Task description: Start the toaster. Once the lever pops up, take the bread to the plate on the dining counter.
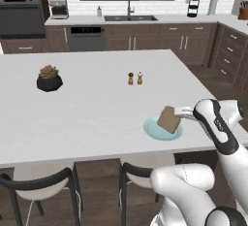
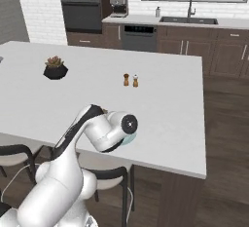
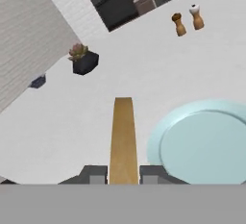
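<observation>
Bread (image 3: 123, 136) — pinched edge-on between the hand's (image 3: 123, 175) fingers — hangs over the plate (image 1: 154, 131).

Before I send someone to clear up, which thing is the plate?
Find the big white dining counter. Near its front right edge, under the gripper holding the bread, lies the plate: flat, round, pale teal, unlike the upright shakers and dark plant pot.

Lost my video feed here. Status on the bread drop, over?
Gripper shut on the bread, edge-on between the fingertips. Bread held tilted over the plate on the dining counter, not released. Nothing in the way.
</observation>
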Motion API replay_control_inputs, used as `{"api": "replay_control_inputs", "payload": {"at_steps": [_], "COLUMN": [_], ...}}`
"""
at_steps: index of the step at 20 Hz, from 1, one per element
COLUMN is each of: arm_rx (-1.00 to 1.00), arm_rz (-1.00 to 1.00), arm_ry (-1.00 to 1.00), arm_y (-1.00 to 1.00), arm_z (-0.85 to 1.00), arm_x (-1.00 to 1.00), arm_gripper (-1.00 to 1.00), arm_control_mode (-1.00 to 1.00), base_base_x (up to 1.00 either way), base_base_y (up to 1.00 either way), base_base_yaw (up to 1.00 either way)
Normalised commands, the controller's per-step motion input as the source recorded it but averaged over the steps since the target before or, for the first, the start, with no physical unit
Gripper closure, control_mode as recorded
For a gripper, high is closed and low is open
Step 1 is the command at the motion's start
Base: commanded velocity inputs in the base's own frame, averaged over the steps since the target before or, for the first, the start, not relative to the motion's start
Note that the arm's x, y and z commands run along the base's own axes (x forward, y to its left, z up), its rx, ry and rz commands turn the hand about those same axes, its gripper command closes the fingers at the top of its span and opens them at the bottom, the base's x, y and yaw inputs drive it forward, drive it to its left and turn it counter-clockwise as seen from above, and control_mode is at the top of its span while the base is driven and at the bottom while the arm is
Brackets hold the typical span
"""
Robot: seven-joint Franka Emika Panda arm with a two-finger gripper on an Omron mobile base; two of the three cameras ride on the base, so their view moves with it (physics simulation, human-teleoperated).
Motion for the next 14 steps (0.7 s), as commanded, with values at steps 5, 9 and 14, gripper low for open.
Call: {"api": "replay_control_inputs", "payload": {"at_steps": [5, 9, 14], "arm_rx": [-0.03, 0.0, -0.02], "arm_rz": [-0.01, 0.04, 0.11], "arm_ry": [0.0, 0.0, 0.0], "arm_y": [0.0, -0.14, -0.06], "arm_z": [-0.49, -0.01, 0.0], "arm_x": [0.19, 0.37, 0.34], "arm_gripper": [1.0, 1.0, 1.0], "arm_control_mode": [-1.0, -1.0, -1.0], "base_base_x": [0.0, 0.0, 0.0], "base_base_y": [0.0, 0.0, 0.0], "base_base_yaw": [0.0, 0.0, 0.0]}}
